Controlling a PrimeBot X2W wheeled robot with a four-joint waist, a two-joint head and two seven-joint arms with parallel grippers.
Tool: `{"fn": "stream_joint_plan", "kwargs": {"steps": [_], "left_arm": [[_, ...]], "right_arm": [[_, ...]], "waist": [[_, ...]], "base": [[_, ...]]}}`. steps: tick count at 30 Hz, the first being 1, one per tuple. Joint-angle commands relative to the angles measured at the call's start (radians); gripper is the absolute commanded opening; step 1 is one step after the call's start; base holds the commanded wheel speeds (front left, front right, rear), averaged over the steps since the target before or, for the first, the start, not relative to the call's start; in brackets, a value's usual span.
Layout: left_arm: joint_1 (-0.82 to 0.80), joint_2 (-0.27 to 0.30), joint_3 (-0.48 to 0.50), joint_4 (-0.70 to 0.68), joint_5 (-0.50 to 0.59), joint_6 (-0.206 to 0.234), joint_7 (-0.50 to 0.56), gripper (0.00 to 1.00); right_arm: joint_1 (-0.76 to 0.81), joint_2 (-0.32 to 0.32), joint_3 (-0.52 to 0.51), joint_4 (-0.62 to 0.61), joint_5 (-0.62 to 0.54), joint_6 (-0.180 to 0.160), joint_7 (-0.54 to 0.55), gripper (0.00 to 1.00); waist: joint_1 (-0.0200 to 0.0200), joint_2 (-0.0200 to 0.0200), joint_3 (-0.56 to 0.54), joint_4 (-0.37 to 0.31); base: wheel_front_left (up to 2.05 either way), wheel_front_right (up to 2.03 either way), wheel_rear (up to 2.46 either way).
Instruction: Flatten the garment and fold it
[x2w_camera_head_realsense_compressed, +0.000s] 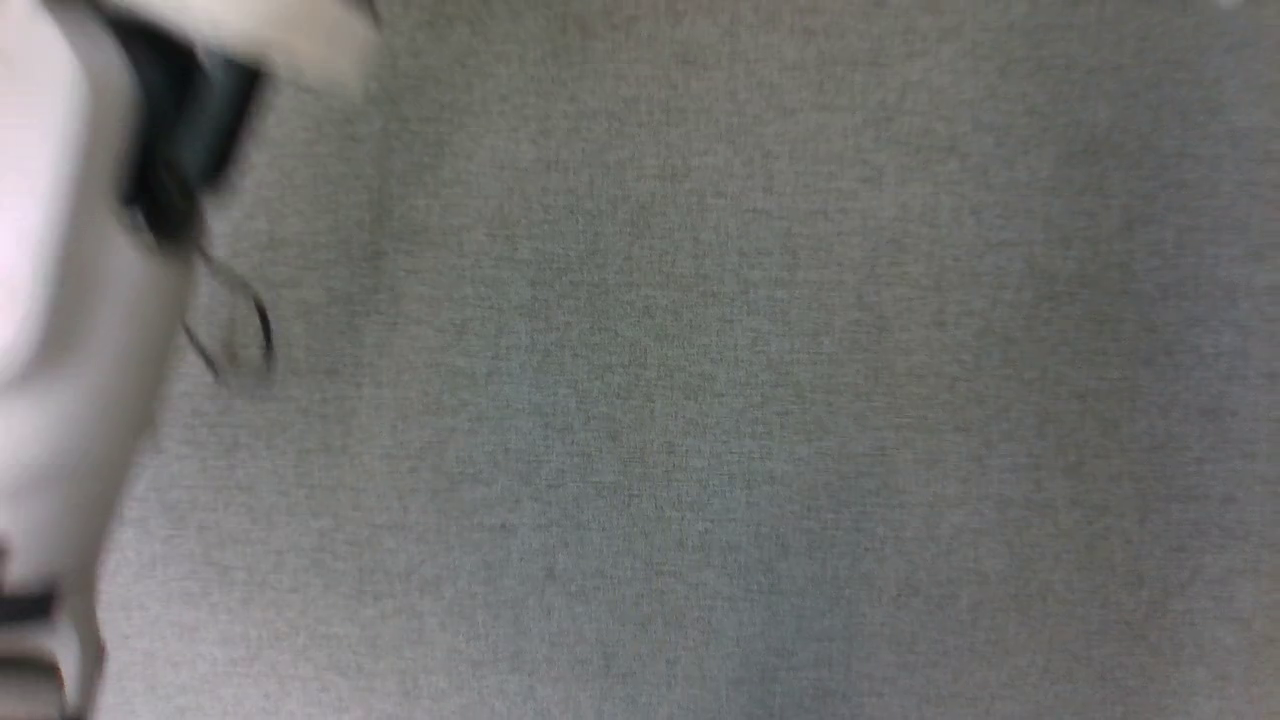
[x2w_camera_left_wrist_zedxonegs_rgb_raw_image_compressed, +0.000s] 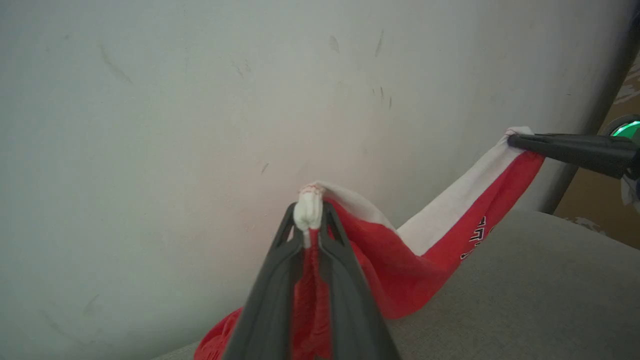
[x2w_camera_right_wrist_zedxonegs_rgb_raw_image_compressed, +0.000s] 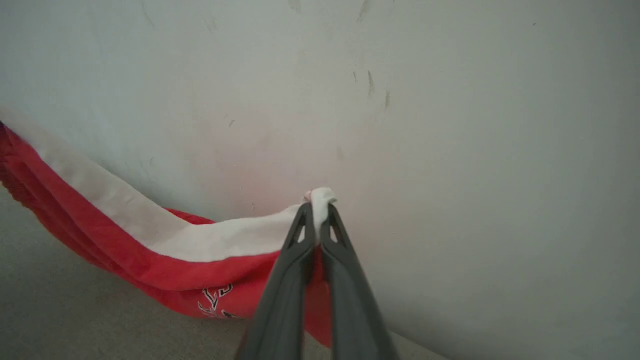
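Garment (x2w_camera_left_wrist_zedxonegs_rgb_raw_image_compressed: 415, 270) slung between both grippers, lettering only partly legible

Red cloth with a broad white band hangs in a sagging line between the two grippers, lifted off a grey woven surface (x2w_camera_left_wrist_zedxonegs_rgb_raw_image_compressed: 525, 290) in front of a pale, scuffed wall (x2w_camera_left_wrist_zedxonegs_rgb_raw_image_compressed: 200, 100). In the left wrist view, the left gripper (x2w_camera_left_wrist_zedxonegs_rgb_raw_image_compressed: 308, 216) has its fingers pressed together on a bunched white edge of the garment, with gathered red fabric running down between them. From there the cloth dips towards the grey surface and rises to the upper right of that view, where the right gripper (x2w_camera_left_wrist_zedxonegs_rgb_raw_image_compressed: 520, 141) pinches another white edge. A green light (x2w_camera_left_wrist_zedxonegs_rgb_raw_image_compressed: 627, 129) glows just behind that gripper.

The right wrist view shows the same pinch up close: the fingers are closed on a small fold of the white band, and the garment trails away to the left of that view, red below and white above.

Black characters outlined in white (x2w_camera_left_wrist_zedxonegs_rgb_raw_image_compressed: 477, 237) sit on the red part below the white band. In both wrist views folds and the fingers cut them off, so no word or number can be read.

The head view is blurred. It shows a pale forearm (x2w_camera_head_realsense_compressed: 60, 350) at the left edge, a thin dark cable loop (x2w_camera_head_realsense_compressed: 245, 330) beside it, and grey weave.
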Motion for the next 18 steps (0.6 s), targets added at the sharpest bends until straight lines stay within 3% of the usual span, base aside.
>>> {"fn": "stream_joint_plan", "kwargs": {"steps": [1, 8, 12, 18], "left_arm": [[0.077, 0.010, -0.007, -0.047, -0.014, 0.015, -0.005, 0.00], [0.408, 0.056, -0.081, -0.249, -0.006, 0.089, -0.003, 0.00], [0.559, 0.060, -0.107, -0.301, -0.005, 0.149, -0.020, 0.00], [0.736, 0.056, -0.138, -0.337, -0.045, 0.201, -0.028, 0.00]], "right_arm": [[0.088, -0.009, -0.019, -0.057, 0.017, -0.002, 0.008, 0.00], [0.519, 0.063, -0.175, -0.269, 0.033, -0.002, 0.033, 0.00], [0.709, 0.124, -0.235, -0.312, 0.019, -0.002, 0.035, 0.00], [0.912, 0.185, -0.286, -0.338, 0.014, -0.002, 0.035, 0.00]], "waist": [[0.0002, 0.0000, -0.067, 0.005], [0.0002, 0.0000, -0.178, 0.022], [0.0002, 0.0000, -0.233, 0.028], [0.0002, 0.0000, -0.297, 0.035]], "base": [[0.00, 0.00, 0.00], [0.00, 0.00, 0.00], [0.00, 0.00, 0.00], [0.00, 0.00, 0.00]]}}
